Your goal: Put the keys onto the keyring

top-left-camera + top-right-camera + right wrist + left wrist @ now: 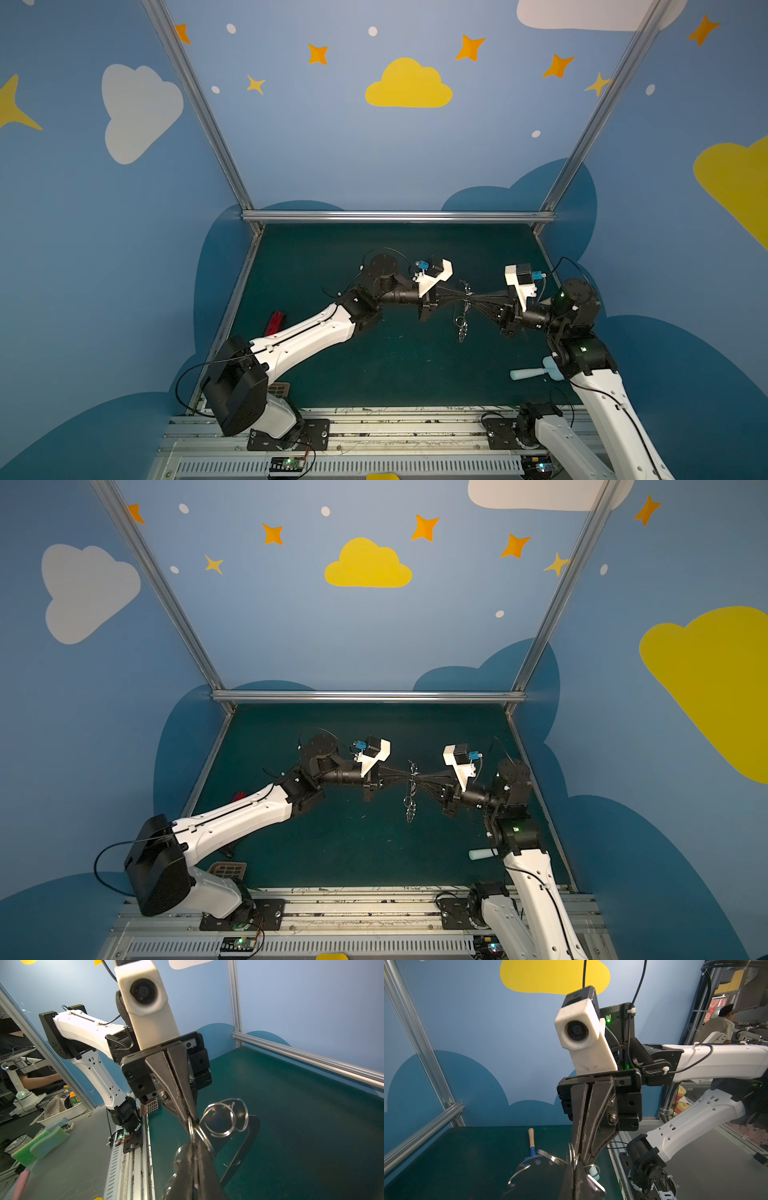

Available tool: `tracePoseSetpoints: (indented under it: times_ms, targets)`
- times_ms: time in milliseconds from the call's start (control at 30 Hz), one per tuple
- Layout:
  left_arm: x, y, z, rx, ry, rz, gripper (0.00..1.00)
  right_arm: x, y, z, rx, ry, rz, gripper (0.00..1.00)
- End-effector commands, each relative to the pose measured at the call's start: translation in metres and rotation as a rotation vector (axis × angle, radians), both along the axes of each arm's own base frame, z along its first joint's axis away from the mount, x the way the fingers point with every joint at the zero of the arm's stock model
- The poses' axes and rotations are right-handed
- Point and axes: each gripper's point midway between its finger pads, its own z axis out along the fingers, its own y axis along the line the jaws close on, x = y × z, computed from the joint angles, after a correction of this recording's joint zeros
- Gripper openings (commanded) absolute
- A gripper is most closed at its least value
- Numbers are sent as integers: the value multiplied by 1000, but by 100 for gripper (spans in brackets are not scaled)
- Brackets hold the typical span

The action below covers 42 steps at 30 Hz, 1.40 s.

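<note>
Starting at your left, the glossy red gadget (pixel 275 322) lies on the dark green mat (pixel 395 365). In mid-air over the middle, your left claw (pixel 463 296) is clamped tight on a wiry silver ring of the keyring (pixel 461 320), your right claw (pixel 476 297) is closed nose to nose on the same cluster, and the pale blue plastic spatula (pixel 528 373) lies nearer you, off to the right. Both top views give you the keyring edge-on, a thin sliver trailing loops, and only the wrist views reveal its flat, dark half-moon plate (pixel 252 1132); the key cannot be made out.
</note>
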Motion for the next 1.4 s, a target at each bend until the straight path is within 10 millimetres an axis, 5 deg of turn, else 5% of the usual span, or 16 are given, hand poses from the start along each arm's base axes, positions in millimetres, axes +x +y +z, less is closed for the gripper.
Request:
tracePoseSetpoints:
  times_ms: [0, 467, 867, 1133, 1367]
  targets:
    - [-2, -2, 11, -30, -22, -16, 4, -9, 4, 11, 13, -32, 55, 8]
    - [-6, -12, 6, 8, -26, -37, 4, -25, 13, 16, 8, -49, 157, 0]
    - [-10, -9, -6, 76, -42, -22, 4, -18, 5, 15, -26, -64, 50, 0]
    - [0, 4, -14, 180, -129, 68, 30, -15, 0, -6, -128, 60, 11, 0]
    - [7, 19, -19, 314, -255, 117, 33, -15, -4, -24, -226, 140, -6, 0]
